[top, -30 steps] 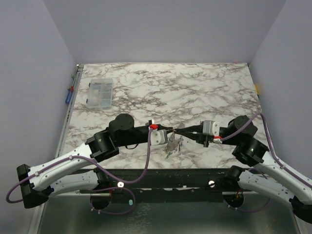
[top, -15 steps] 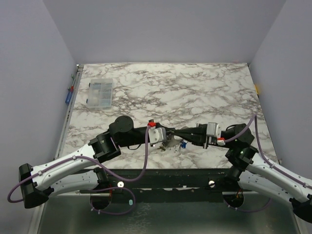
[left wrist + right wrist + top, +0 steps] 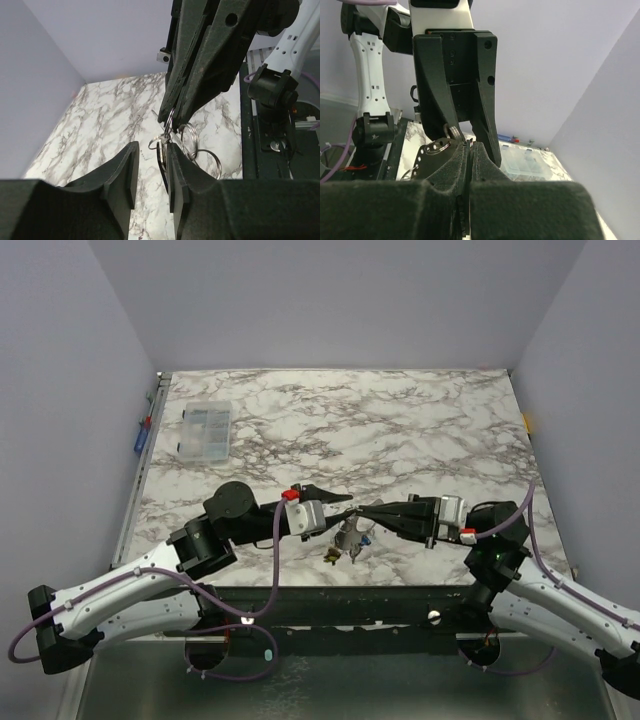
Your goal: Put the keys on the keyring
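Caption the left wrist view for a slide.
Right gripper pinches the thin silvery metal keyring above the marble table; left gripper open nearby.

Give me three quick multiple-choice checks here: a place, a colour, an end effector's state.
1. Where is the clear plastic compartment box? A) far left of the grey-veined white marble table B) between the arms C) off the table
2. What colour are the thin looping cables on the arms? A) orange B) purple C) green
3. The black right end effector is: A) wide open B) shut on nothing C) shut on the thin silvery keyring
Key: 1 A, it sits near the table's far-left edge; 2 B, purple loops trail both arms; 3 C, it pinches the ring.
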You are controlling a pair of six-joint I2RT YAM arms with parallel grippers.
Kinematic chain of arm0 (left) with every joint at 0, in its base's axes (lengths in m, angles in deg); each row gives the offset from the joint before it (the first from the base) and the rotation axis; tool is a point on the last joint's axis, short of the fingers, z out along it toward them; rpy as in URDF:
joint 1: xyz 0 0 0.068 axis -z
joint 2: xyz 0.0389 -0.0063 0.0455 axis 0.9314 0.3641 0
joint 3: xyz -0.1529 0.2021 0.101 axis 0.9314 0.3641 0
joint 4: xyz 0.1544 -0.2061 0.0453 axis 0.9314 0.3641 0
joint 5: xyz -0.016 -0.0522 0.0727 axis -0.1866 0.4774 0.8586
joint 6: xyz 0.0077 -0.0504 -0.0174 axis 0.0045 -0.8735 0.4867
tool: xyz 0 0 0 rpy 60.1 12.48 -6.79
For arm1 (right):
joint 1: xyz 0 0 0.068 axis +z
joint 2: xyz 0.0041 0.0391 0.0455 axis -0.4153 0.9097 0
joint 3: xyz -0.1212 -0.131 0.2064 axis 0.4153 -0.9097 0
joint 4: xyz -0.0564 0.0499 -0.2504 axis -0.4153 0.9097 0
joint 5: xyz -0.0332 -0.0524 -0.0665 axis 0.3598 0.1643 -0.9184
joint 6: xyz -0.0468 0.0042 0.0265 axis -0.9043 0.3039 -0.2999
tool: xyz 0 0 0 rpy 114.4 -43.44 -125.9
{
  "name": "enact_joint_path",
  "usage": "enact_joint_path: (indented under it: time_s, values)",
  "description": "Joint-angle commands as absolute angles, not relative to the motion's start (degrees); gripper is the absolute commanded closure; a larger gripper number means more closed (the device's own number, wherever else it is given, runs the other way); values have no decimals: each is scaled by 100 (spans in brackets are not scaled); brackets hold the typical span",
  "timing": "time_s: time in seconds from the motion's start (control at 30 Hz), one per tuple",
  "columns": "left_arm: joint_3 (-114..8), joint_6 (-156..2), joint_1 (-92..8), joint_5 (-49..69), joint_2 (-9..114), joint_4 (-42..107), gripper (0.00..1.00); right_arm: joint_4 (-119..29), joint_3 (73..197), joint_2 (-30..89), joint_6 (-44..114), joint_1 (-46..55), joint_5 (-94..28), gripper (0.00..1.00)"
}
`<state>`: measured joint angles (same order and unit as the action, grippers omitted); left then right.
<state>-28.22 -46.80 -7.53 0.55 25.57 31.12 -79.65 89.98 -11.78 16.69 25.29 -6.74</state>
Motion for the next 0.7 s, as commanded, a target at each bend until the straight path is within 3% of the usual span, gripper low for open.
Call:
enact_joint_path:
  time_s: [0.0,0.5,0.67]
  values:
    - [-2843,-4638,-712,26,2329,3289,64,-7950,8983,-1495,1708,2531,-839,99]
    - [-3232,-4503,-712,-689,2590,3417,61,-7892,9063,-1477,2098,2530,-441,99]
    - [-3105,-4466,-712,-789,2621,3417,54,-7669,9243,-1350,2060,2530,-176,99]
